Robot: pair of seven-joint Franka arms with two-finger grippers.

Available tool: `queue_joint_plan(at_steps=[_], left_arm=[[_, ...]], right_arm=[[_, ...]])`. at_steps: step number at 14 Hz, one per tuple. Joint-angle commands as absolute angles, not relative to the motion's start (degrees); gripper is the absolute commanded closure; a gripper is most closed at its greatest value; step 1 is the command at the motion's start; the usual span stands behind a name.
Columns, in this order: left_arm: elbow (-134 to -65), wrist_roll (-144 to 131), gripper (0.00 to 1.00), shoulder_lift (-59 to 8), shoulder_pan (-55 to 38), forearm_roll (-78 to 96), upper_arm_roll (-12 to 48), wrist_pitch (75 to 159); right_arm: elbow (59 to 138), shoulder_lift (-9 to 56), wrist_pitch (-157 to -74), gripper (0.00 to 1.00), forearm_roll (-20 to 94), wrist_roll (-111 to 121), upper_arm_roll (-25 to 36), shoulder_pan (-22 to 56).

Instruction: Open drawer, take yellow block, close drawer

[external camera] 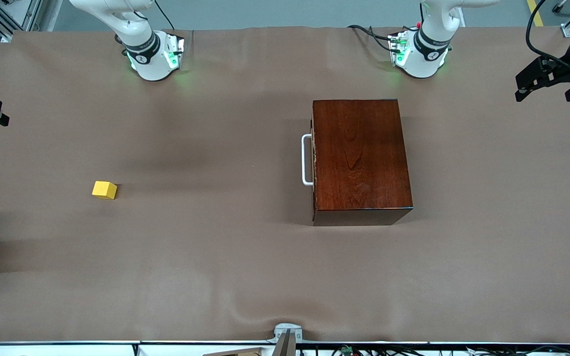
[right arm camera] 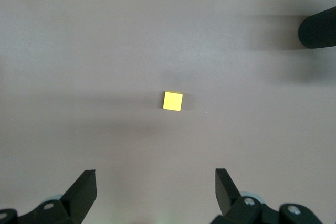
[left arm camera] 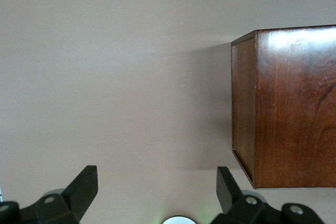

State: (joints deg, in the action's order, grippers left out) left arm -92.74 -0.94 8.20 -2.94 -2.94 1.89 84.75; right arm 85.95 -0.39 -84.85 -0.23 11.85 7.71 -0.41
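The drawer (external camera: 313,158) sits shut in its glossy reddish-brown box (external camera: 359,158), white handle (external camera: 307,159) facing the right arm's end. The small bright yellow block (external camera: 104,190) lies bare on the table (external camera: 215,257), well apart. Left gripper (left arm camera: 157,190) and right gripper (right arm camera: 156,190) hang spread, empty.

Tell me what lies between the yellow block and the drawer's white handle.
Nothing: in the front view only bare brown table cover runs from the yellow block to the handle of the shut drawer.
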Motion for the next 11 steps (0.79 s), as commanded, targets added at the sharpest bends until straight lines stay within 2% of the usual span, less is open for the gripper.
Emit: queue_joint_plan(at_steps=[1, 11], left_arm=[[-91.93, -0.88, 0.00, 8.00, -2.55, -1.93, 2.11, 84.02], [-91.93, -0.79, 0.00, 7.91, -2.55, -2.02, 2.11, 84.11]], right_arm=[[84.29, 0.53, -84.46, 0.00, 0.53, 11.95, 7.21, -1.41], [84.29, 0.88, -85.34, 0.00, 0.35, 11.95, 7.21, -1.32]])
